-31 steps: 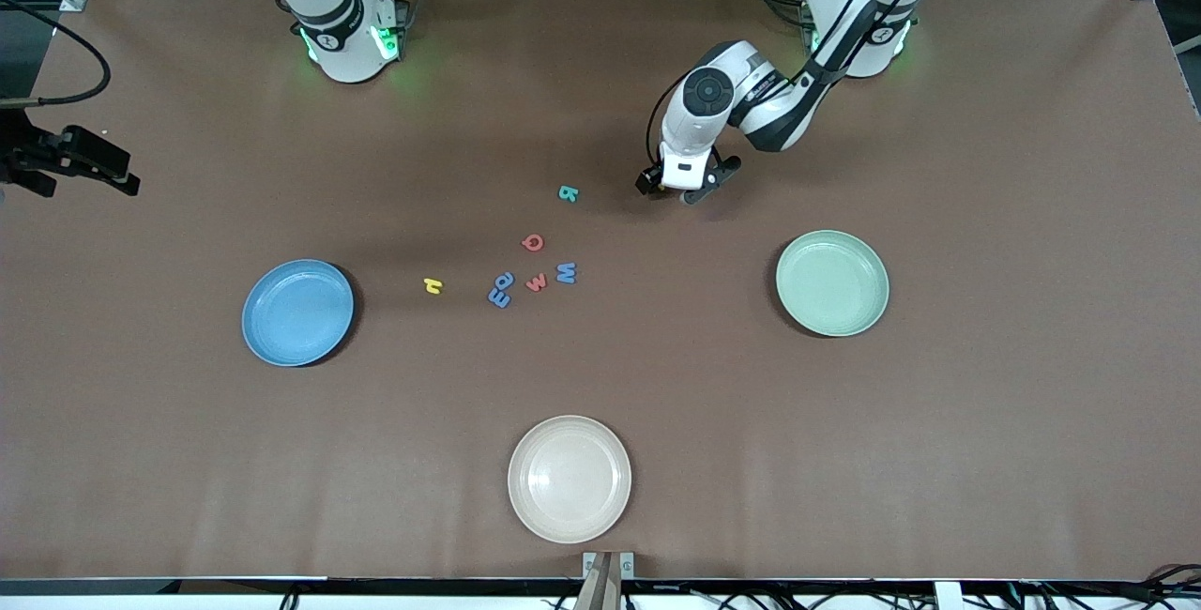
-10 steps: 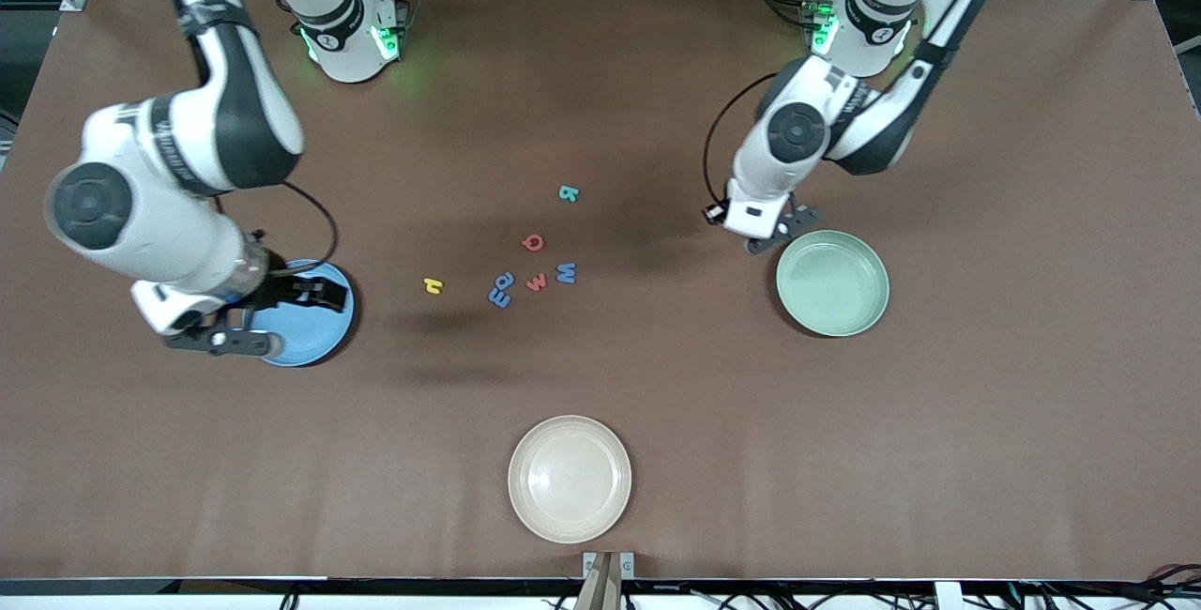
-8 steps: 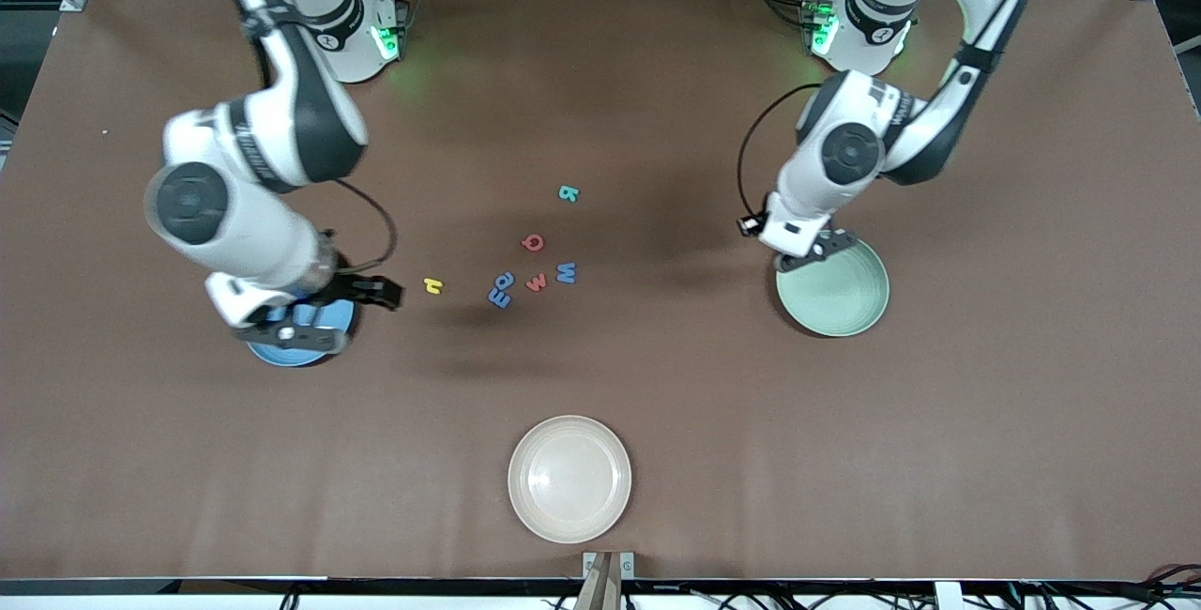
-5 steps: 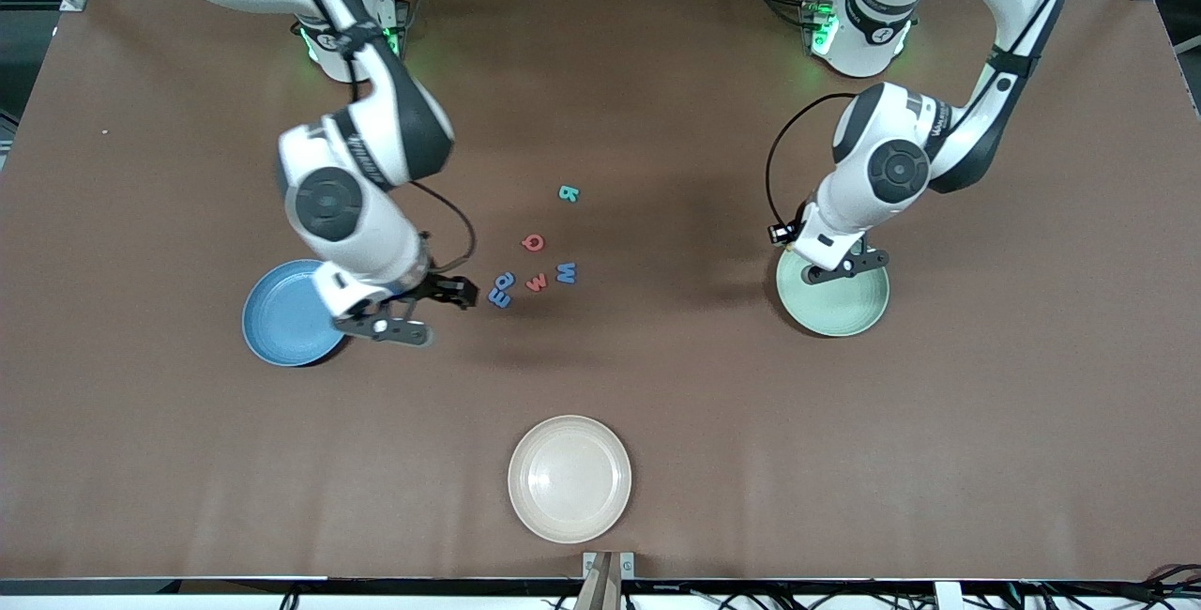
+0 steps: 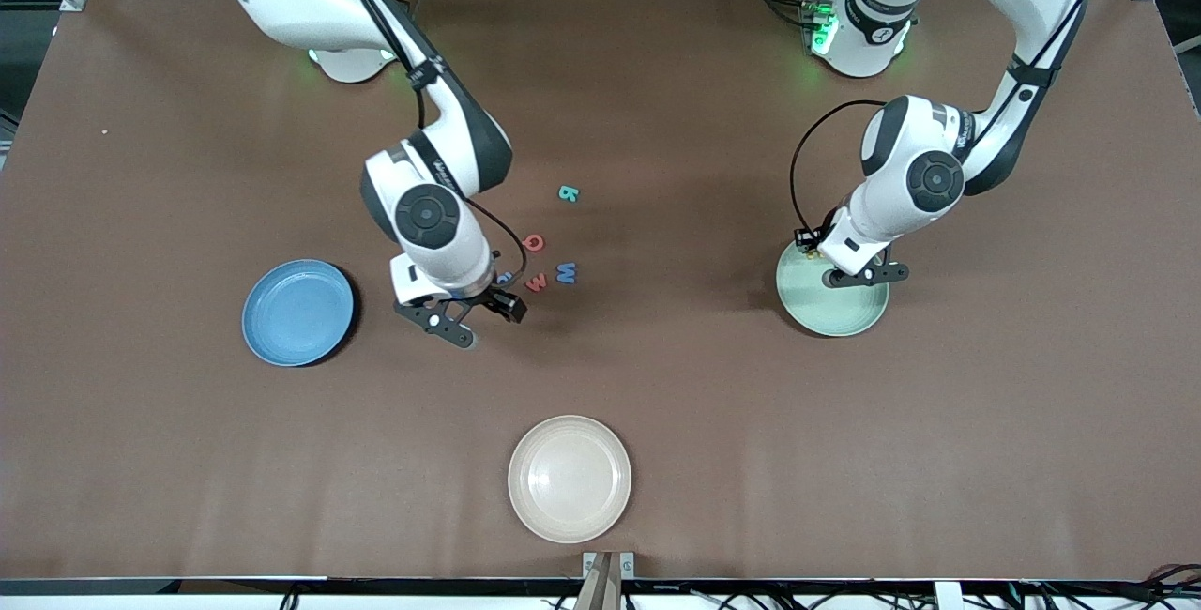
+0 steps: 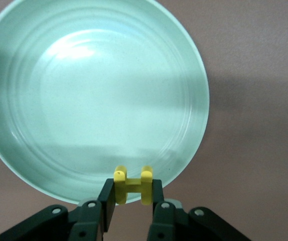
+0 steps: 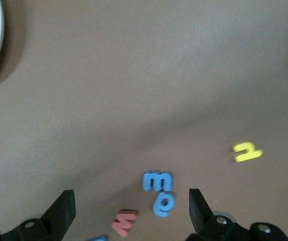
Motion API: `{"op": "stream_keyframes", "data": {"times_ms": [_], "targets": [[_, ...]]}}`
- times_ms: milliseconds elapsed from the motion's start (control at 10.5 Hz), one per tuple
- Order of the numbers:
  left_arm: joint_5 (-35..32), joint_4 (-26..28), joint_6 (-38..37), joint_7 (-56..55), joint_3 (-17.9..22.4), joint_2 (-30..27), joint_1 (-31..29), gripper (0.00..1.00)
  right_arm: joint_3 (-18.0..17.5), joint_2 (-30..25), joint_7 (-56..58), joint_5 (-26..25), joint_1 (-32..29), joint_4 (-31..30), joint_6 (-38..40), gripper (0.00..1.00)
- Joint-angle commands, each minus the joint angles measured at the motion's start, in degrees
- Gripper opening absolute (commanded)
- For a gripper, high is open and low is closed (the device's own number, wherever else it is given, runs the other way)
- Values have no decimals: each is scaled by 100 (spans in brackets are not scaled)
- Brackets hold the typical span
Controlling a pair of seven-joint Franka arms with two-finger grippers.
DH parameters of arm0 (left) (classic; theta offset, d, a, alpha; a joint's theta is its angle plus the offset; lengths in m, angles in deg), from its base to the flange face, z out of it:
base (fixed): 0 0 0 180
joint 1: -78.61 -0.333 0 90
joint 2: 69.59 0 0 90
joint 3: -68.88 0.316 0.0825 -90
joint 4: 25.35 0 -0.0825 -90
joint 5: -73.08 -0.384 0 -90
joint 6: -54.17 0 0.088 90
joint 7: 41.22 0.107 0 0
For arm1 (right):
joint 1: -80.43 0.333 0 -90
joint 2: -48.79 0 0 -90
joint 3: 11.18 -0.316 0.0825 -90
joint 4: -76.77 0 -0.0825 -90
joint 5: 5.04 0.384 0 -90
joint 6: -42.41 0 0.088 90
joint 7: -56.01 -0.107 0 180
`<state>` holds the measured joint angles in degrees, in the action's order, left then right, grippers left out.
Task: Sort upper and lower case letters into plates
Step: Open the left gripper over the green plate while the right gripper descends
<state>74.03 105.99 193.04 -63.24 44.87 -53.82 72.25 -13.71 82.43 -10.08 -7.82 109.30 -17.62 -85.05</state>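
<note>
My left gripper (image 6: 132, 193) is shut on a yellow letter H (image 6: 132, 185), which hangs over the rim of the mint green plate (image 6: 84, 75) (image 5: 844, 310). In the front view the left gripper (image 5: 858, 274) sits over that plate's edge nearest the robots. My right gripper (image 7: 131, 211) (image 5: 486, 323) is open over the loose letters. Below it lie a blue m (image 7: 157, 181), a blue e (image 7: 162, 203), a red w (image 7: 124, 222) and, off to one side, a yellow n (image 7: 246, 151). A teal B (image 5: 568, 193), a red Q (image 5: 533, 242) and a blue W (image 5: 566, 272) lie nearby. The blue plate (image 5: 297, 312) holds nothing.
A cream-beige plate (image 5: 570, 479) stands near the table's front edge, nearer the front camera than the letters. The right arm's wrist covers the yellow n and part of the blue letters in the front view.
My right arm has swung from the table's left edge in the front view across to the letter cluster, fingers open. My left arm has carried the yellow H from beside the green plate to over its rim.
</note>
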Motion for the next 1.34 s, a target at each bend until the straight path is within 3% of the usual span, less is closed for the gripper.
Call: {"op": "stream_keyframes", "data": {"times_ms": [0, 191, 477, 572, 763, 1240], "targets": [[10, 68, 97, 75, -61, -57, -32, 100, 52, 388, -1628, -56, 311, 88, -505, 100], [11, 85, 97, -4, -61, -57, -23, 100, 288, 608, -2651, -12, 636, 53, -911, 100], [141, 85, 97, -13, -69, -57, 3, 100, 280, 600, -3120, 119, 663, -88, -868, 100], [386, 77, 97, -13, -104, -57, 47, 100, 280, 600, -3165, 381, 646, -97, -859, 100], [852, 42, 106, -213, -113, -65, 336, 100, 280, 461, -3121, 533, 681, -385, -911, 100], [846, -142, 246, -1802, -105, -13, 1214, 100, 26, 345, -3121, 472, 813, -589, -1122, 100]]}}
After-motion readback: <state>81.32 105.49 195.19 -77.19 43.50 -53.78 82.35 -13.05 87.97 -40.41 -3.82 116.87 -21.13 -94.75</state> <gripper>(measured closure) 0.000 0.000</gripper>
